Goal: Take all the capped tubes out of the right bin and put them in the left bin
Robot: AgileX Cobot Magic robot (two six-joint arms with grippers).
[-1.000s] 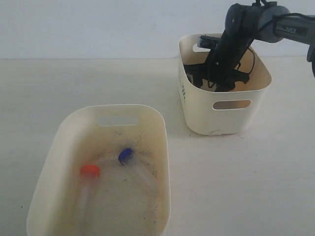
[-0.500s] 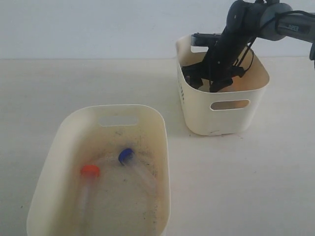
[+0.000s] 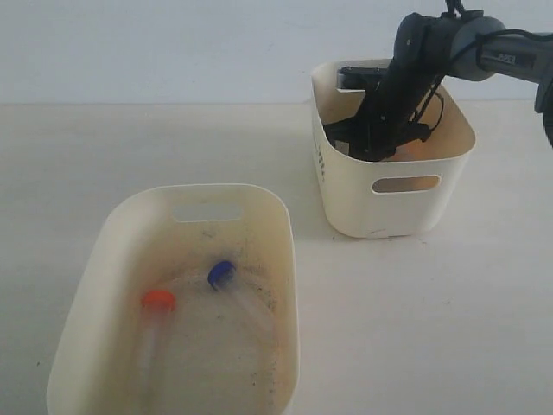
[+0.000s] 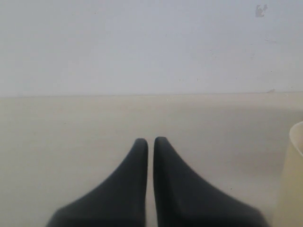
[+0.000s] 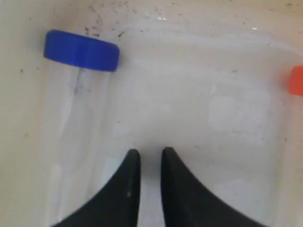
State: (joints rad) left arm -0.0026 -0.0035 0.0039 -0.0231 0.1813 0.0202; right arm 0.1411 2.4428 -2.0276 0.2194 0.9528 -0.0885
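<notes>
Right wrist view: hanging in the cream plastic right bin (image 3: 346,207) with the right gripper (image 5: 150,152) pinched almost together on nothing, leaving a clear blue-capped tube (image 5: 80,49) and an orange-capped tube (image 5: 297,80) ahead of its tips, two more capped tubes (image 3: 158,300) lying far off in the speckled cream left bin (image 3: 112,233).

Pale beige matte desk (image 3: 130,147), flat, spans the exterior view. Plain white wall (image 3: 173,43) behind it, meeting the desk in a straight line. Small grey smudge (image 4: 260,10) on the wall in the left wrist view, possibly a lens mark; too blurred to tell.
</notes>
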